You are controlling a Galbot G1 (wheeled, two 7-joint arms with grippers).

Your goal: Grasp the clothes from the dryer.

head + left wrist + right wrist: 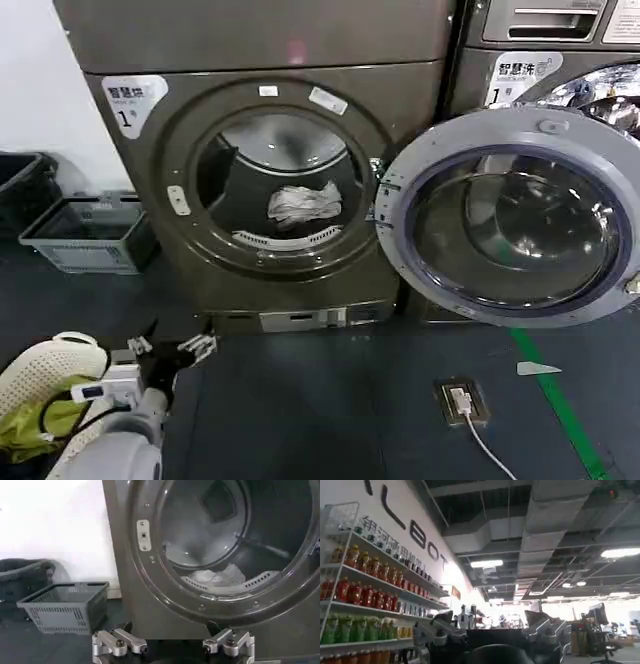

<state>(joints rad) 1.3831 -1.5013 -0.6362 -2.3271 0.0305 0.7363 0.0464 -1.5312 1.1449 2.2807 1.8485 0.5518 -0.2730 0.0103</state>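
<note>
**Soft bundle in the drum, my left hand open and low**

Dark flooring runs up to the dryer (pixel 265 170), a bronze-grey front-loader with a white "1" sticker at about ten o'clock of its porthole. Its grey-rimmed glass door (pixel 515 215) stands swung wide at three o'clock of the drum mouth, so the opening is free. At nine o'clock of the machine, on the floor, sits a grey slatted basket (pixel 85 232); a cream perforated basket (pixel 45 365) with yellow-green cloth lies beside my left arm.

The clothes (pixel 303 203) rest on the drum floor, toward six o'clock of the round mouth, just behind the perforated lip. From my left wrist I see them as a pale crumpled heap (pixel 216 576) low in the drum. I judge them light, limp and wrinkled, with nothing stiff to brace against and nothing fragile. They should bunch under a pinch and trail as they lift, so I would take a raised fold near the top of the heap and bite deep enough that the fabric does not slide out. A loose edge might catch on the lip.

My left gripper (pixel 172 350) hangs low in front of the dryer, around seven o'clock of the porthole and well apart from the bundle. Its fingers (pixel 120 643) are spread wide, touching and holding nothing.

My right gripper (pixel 490 635) is parked pointing up toward a ceiling and shelves of bottles, its fingers apart and empty
</note>
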